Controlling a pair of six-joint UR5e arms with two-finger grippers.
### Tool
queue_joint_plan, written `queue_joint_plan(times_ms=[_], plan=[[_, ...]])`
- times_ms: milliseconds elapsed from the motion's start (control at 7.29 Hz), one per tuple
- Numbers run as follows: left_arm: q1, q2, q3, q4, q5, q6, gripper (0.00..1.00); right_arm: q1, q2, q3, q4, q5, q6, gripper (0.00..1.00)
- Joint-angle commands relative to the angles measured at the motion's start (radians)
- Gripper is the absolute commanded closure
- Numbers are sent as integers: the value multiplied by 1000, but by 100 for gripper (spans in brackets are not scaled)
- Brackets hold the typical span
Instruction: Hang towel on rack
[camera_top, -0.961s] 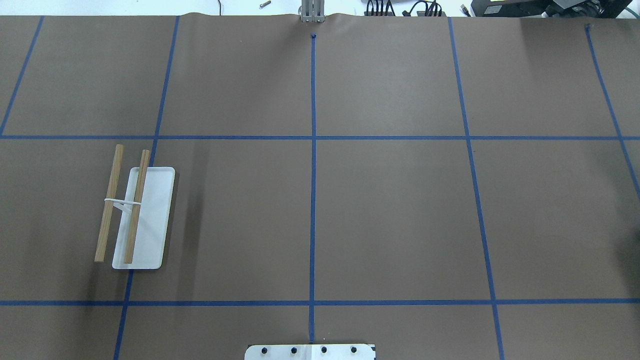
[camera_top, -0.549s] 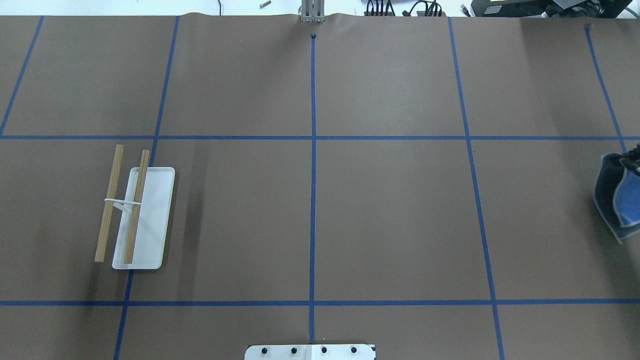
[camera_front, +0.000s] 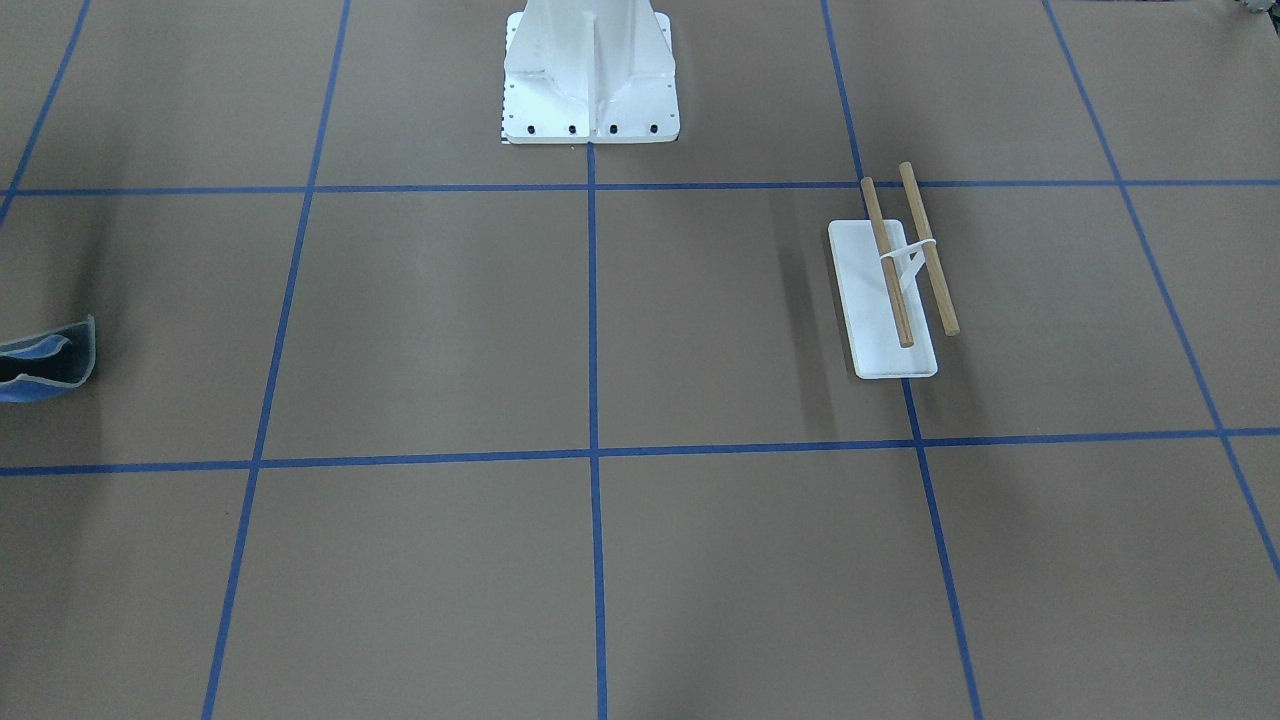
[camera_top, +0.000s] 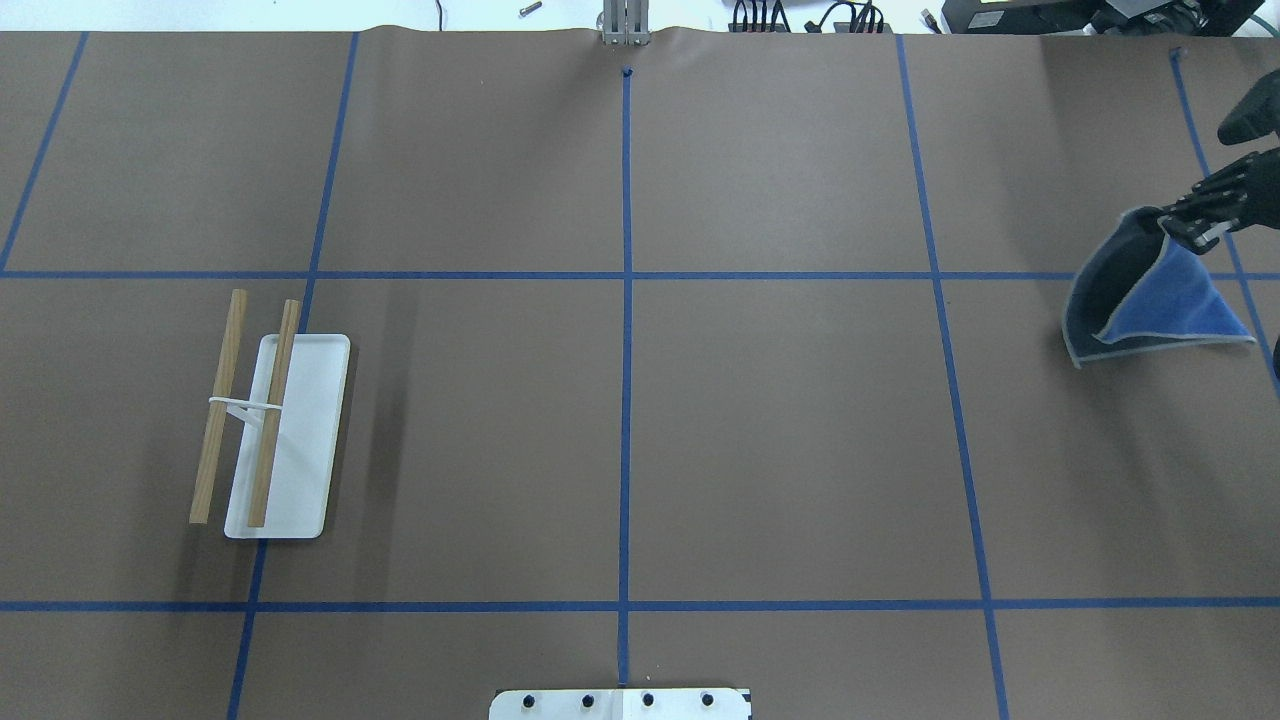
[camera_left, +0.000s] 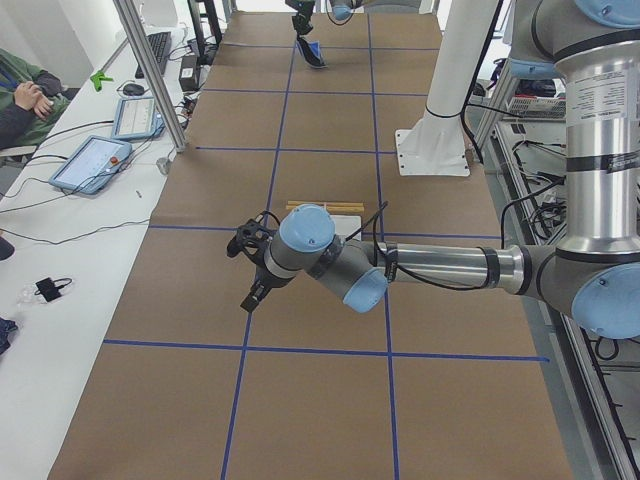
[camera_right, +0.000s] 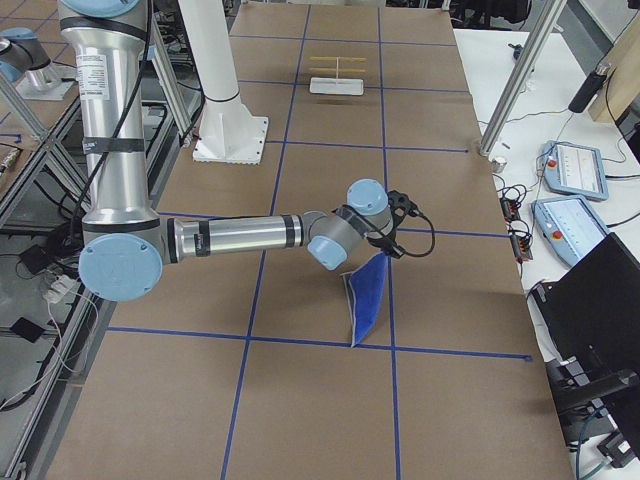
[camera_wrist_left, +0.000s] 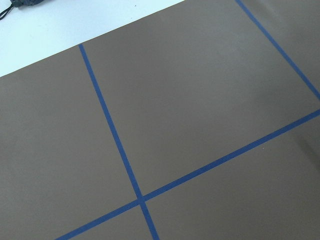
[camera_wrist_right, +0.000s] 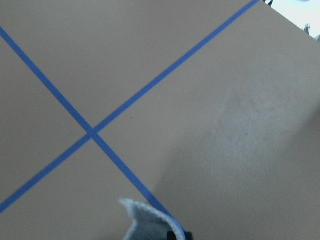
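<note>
The blue towel (camera_top: 1150, 300) hangs folded from my right gripper (camera_top: 1197, 224), which is shut on its upper corner near the table's right edge. It also shows in the front-facing view (camera_front: 45, 362), the exterior right view (camera_right: 368, 290) and the right wrist view (camera_wrist_right: 145, 220). The rack (camera_top: 300, 440), with its white base and two wooden dowels (camera_top: 218, 405), stands bare far off on the left side (camera_front: 885, 320). My left gripper (camera_left: 250, 268) shows only in the exterior left view, above the table near the rack; I cannot tell whether it is open or shut.
The white robot pedestal (camera_front: 590, 70) stands at the table's near middle edge. Blue tape lines (camera_top: 626, 300) grid the brown table. An operator (camera_left: 20, 100), tablets (camera_left: 95, 160) and a metal post (camera_left: 150, 75) are along the far side.
The towel and my right gripper have come into the overhead view from the right edge. They moved inward and toward the far side, and the towel now hangs more spread out.
</note>
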Motion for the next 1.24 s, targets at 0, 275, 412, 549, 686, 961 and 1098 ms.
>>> queue_joint_plan(times_ms=[0,275,412,549,686,961,1098], plan=[[3,-54,-3,-10,-114,-211,1,-39,130,43,0,3,64,100],[18,-135,-5,-39,-222,-542,1,-106,223,80,0,-9,266,100],[83,-172,-32,-42,-214,-720,1,-142,283,80,0,-32,366,100],[130,-222,-28,-42,-182,-787,1,-197,334,81,0,-99,447,100],[185,-299,-31,-42,-178,-947,1,-270,369,87,0,-195,512,100],[336,-428,-36,-91,-31,-1309,3,-378,434,104,-30,-344,632,100],[462,-483,-34,-104,111,-1463,3,-436,464,179,-155,-425,641,100]])
